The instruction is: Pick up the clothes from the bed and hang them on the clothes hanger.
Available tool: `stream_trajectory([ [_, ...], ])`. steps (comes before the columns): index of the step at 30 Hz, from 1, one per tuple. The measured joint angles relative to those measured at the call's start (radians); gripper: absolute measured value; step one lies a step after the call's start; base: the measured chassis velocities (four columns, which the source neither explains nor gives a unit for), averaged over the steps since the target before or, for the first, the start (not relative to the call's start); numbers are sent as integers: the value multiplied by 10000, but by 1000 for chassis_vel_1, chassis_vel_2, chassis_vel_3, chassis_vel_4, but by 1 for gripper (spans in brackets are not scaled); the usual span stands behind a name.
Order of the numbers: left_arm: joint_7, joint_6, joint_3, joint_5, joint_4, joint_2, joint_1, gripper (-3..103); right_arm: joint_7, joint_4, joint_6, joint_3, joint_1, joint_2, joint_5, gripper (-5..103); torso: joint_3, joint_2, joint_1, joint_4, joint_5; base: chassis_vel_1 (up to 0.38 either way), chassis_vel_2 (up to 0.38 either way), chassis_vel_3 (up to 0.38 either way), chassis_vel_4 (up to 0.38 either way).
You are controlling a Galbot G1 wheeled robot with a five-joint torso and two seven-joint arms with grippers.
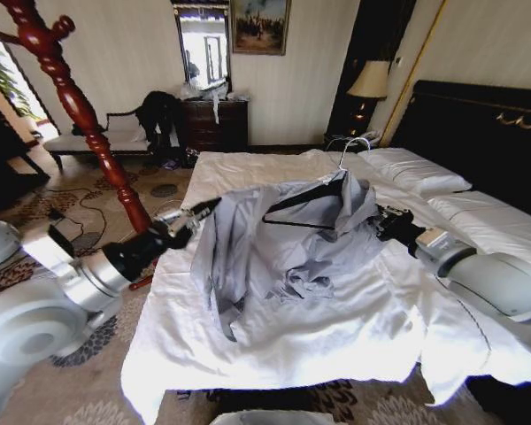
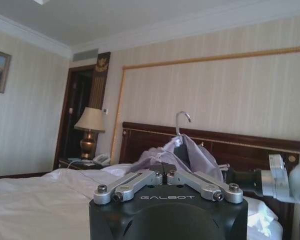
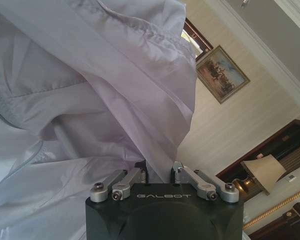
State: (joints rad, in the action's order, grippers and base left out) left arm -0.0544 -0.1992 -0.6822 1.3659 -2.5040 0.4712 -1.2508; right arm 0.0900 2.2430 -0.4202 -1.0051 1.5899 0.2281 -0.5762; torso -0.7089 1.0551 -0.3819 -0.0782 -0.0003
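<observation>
A pale grey-blue long-sleeved shirt of thin fabric [image 1: 274,252] lies crumpled on the white duvet of the wide bed [image 1: 354,341], its long axis running from the foot edge toward the black gold-trimmed headboard. Its upper part is draped over a black hanger with broad curved shoulders [image 1: 305,205], silver wire hook pointing up toward the pillows. The right gripper [image 1: 382,223] sits at the shirt's far shoulder, fingers pinched nearly together on a fold of cloth. The left gripper [image 1: 203,213] reaches in from the opposite side, its tips closed together at the fabric's edge, just beside a red-brown turned wooden pole [image 1: 80,115].
</observation>
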Motion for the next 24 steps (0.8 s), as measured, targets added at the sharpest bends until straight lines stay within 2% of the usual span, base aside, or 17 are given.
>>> stream_trajectory([
  [3,71,-2,447,-65,-1,-78,475,0,54,74,-112,-14,-47,-139,-127,20,0,0,0,1,1,0,0,0,0],
  [5,191,-10,1179,-86,0,-354,1438,0,119,248,-274,-74,-112,-317,-350,20,0,1,0,2,2,0,0,0,0],
  [7,237,-12,1327,-81,1,-408,1645,0,138,300,-322,-83,-122,-351,-401,20,0,0,0,3,1,0,0,0,0],
  [11,445,-98,2498,-139,12,-805,3090,0,292,699,-701,-88,-177,-660,-862,20,0,1,0,2,5,0,0,0,0],
  [15,445,-152,3161,-529,19,-965,3610,0,311,732,-767,-83,-161,-1005,-911,20,0,0,-1,6,0,0,0,0,0],
  [24,460,-171,3360,-823,157,-979,3935,0,211,1035,-789,-51,-36,-1034,-883,20,0,0,0,4,1,0,0,0,0],
])
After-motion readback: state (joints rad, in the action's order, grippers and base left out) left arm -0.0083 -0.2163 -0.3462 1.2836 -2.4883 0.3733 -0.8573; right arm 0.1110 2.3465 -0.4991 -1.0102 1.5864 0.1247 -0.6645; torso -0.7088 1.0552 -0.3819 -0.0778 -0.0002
